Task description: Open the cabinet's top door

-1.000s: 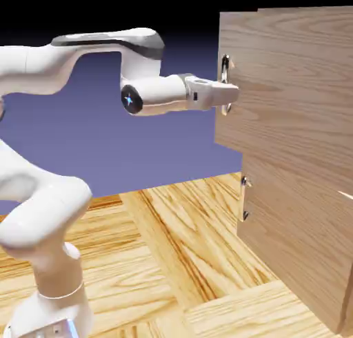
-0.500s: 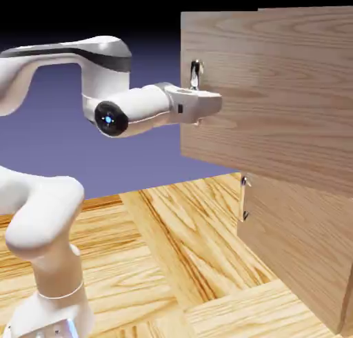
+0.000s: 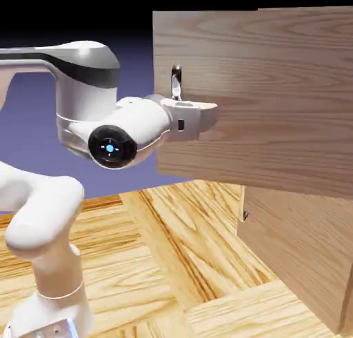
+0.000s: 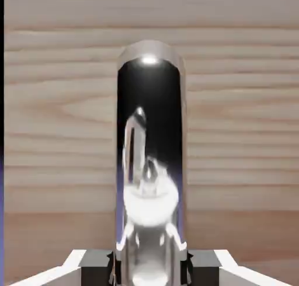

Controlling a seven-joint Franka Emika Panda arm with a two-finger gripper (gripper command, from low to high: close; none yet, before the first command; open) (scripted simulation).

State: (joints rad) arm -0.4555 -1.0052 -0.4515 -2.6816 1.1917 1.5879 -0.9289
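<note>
"One handle [image 4: 149,89], upright in the hand view, with its lower part at six o'clock. Is it caught?"

"Yes, the gripper [image 4: 149,268] is closed on it, one tip at each side. The pads are pinched narrow around the bar."

"And the top door [image 3: 276,74]?"

"In the exterior view it fills the area from about one to three o'clock, and it stands out from the cabinet. Its free edge has swung further toward nine o'clock over the last second, and the hand has travelled with it. The lower door [image 3: 296,243], at four to five o'clock, has stayed put."

"So what does that mean for the job?"

"The pull is working. I'd call it the opening swing, well begun and past the unsticking stage. I can't judge how wide it needs to go."

"What would you do next?"

"Keep the grip and follow an arc around the hinge, which I take to be on the three o'clock side. The wrist should turn with the panel."

"And the risk?"

"A straight tug could twist the bar between the pads or let it slip out. That metal looks smooth."
</note>
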